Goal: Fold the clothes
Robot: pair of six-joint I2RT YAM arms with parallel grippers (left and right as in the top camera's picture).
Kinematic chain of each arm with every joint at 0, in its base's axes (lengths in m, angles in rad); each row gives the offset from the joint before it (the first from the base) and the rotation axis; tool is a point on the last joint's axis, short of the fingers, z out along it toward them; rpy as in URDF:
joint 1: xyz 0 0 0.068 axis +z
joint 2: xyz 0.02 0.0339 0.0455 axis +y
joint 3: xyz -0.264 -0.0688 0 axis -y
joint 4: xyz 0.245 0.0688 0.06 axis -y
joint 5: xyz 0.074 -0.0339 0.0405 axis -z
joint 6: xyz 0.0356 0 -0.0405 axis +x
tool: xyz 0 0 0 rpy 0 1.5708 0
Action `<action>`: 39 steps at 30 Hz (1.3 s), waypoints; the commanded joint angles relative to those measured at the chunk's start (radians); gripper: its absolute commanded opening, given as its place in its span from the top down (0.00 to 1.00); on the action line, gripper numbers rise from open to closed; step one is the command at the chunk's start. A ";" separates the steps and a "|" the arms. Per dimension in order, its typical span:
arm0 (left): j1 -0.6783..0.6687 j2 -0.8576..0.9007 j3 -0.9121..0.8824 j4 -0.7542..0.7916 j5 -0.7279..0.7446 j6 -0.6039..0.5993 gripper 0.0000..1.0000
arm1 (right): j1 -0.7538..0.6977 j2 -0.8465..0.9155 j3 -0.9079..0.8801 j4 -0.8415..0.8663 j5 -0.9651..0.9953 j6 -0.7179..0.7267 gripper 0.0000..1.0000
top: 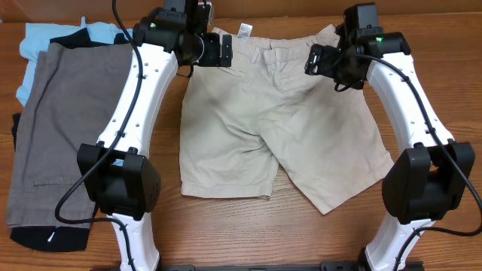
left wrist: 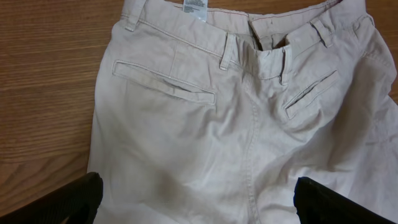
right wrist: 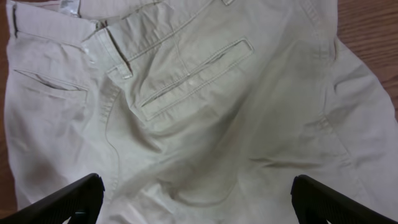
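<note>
While both claws hang above the waistband, the light beige cotton shorts (top: 263, 128) lie spread out flat in the middle of the brown wooden table (top: 226, 233), with the legs pointing toward the arm bases (the small white tag (top: 245, 30) shows at the far edge). The left claw (top: 224, 50) and the right claw (top: 316, 60) each have their fingers wide apart and hold nothing. On the table's left side sits a pile: darker grey-brown shorts (top: 53, 128) lie over a light blue cloth (top: 34, 45) and a black cloth (top: 45, 237).
</note>
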 commanded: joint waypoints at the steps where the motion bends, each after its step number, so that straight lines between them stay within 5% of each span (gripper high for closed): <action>1: 0.010 -0.022 0.018 -0.002 0.009 0.037 0.00 | -0.001 -0.043 -0.011 -0.003 0.016 -0.007 0.01; 17: 0.010 -0.022 0.018 -0.013 0.008 0.050 0.00 | 0.000 -0.029 -0.039 -0.068 0.027 0.027 0.06; 22: 0.010 -0.022 0.018 -0.035 0.008 0.093 0.00 | 0.000 -0.029 -0.115 -0.110 0.021 0.153 0.06; 39: 0.010 -0.022 0.017 -0.092 -0.018 0.152 0.00 | 0.000 -0.029 -0.456 -0.055 -0.006 0.203 0.01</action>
